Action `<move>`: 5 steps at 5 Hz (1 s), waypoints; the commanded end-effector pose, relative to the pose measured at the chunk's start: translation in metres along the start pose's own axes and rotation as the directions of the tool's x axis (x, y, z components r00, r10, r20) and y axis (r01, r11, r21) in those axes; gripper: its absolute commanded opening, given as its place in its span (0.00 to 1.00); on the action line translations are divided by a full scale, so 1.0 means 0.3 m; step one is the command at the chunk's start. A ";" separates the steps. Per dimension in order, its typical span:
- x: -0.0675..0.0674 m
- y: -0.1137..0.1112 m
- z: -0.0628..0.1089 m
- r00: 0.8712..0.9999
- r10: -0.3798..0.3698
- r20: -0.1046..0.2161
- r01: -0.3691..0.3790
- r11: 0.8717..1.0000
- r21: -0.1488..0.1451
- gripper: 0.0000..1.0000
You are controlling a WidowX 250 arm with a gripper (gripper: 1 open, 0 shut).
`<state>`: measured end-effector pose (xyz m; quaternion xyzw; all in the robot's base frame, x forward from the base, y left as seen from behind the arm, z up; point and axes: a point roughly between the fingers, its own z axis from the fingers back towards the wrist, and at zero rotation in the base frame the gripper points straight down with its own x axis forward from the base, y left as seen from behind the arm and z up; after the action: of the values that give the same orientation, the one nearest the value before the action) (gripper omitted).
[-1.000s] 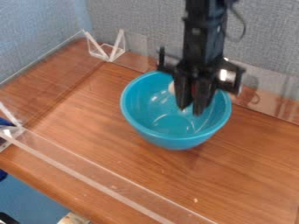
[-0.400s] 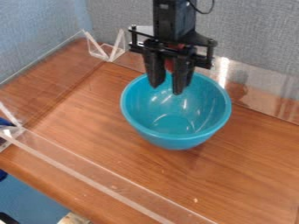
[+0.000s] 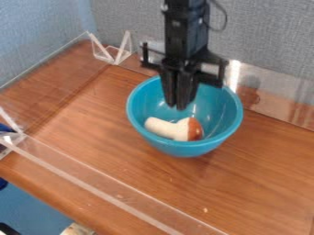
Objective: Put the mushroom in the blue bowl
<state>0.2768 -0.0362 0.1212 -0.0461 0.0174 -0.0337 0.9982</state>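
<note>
Since the earlier frames, the mushroom [image 3: 175,128] has come into plain sight down in the bowl [image 3: 143,139], where a moment ago I could see only the teal inside. The gripper [image 3: 181,103] has shifted too: it was further forward over the bowl at first, then swung back, and now its fingers point down over the bowl's rear half.

From where I stand, the mushroom lies on its side toward the front of the bowl, pale stem to the left and orange-brown cap to the right. The fingers are drawn together with nothing between them, and they look apart from the mushroom. Whether the tips dip below the rim, I can't tell from this side.

So the placing looks finished to me, and what's in hand is the retreat. The next move calls for lifting straight up with the fingers kept together, clear of the back rim, before any sideways swing; a low sweep could catch the bowl and drag it. The mushroom needs no further nudge, as it sits well inside the walls.

As for brands, labels or writing, I can't read any, on the bowl, the arm [image 3: 188,35] or the table [image 3: 92,133].
</note>
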 end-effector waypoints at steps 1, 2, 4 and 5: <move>-0.001 0.103 0.140 0.996 0.051 0.078 -0.052 0.999 0.011 0.00; -0.050 0.261 0.227 0.981 0.168 0.096 -0.171 0.985 0.016 0.00; -0.013 -0.030 0.180 0.989 -0.128 0.078 0.128 0.992 0.009 0.00; -0.001 -0.036 0.116 0.987 -0.150 0.048 0.150 0.989 0.008 0.00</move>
<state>0.2736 -0.0411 0.1478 -0.0457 0.0077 -0.1013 0.9938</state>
